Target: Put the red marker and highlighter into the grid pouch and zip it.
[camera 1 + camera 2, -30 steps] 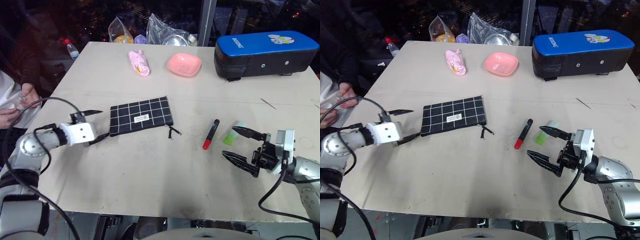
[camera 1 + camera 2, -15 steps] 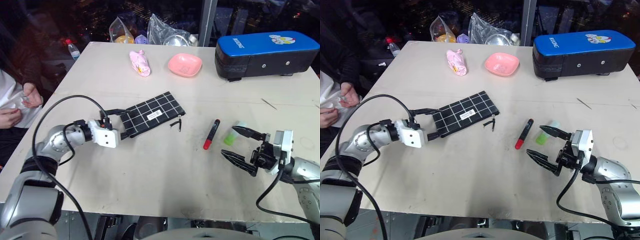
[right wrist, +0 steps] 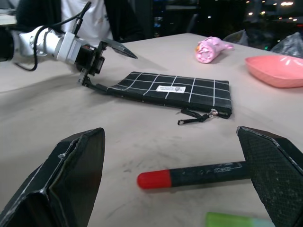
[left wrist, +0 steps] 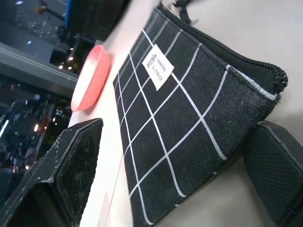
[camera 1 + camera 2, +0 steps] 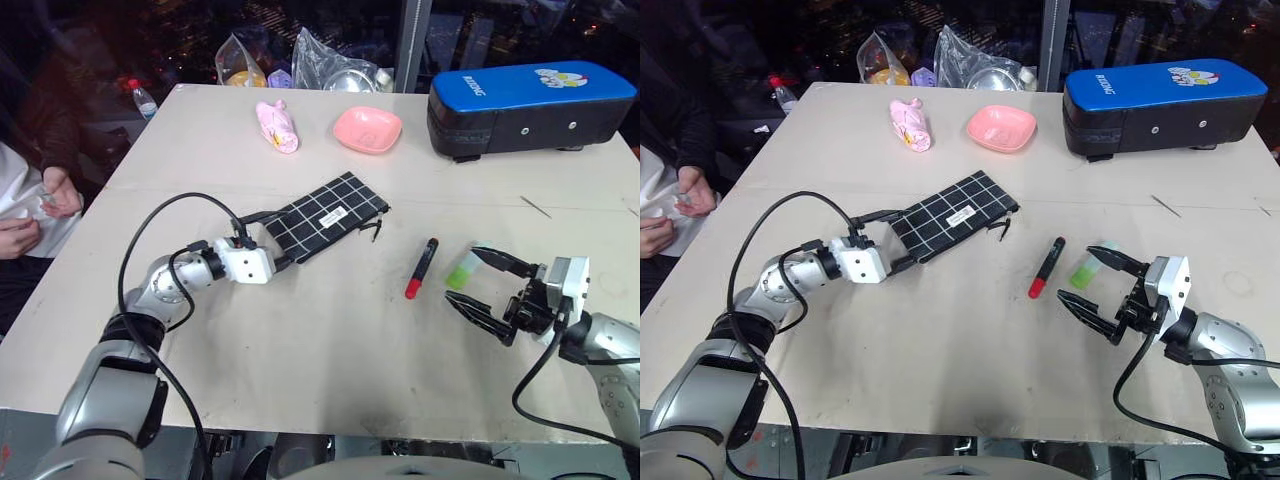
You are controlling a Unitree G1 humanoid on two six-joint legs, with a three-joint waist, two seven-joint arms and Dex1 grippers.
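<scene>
Left gripper [image 5: 268,238]: jaws spread, straddling the near-left end of the grid pouch [image 5: 328,215], nothing clamped; right gripper [image 5: 486,290]: jaws spread and empty, just right of the highlighter [image 5: 461,270] and the red marker [image 5: 421,267], both loose on the bench [image 5: 320,330]. Risk: the unclamped pouch skids or pivots farther under a nudge from the left gripper. Risk: the pouch looks zipped shut, so neither pen can enter until it is pinned and opened.

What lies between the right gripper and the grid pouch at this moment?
The red marker lies between the right gripper and the grid pouch, with the pouch's zipper pull just beyond it, plain in the right wrist view.
</scene>
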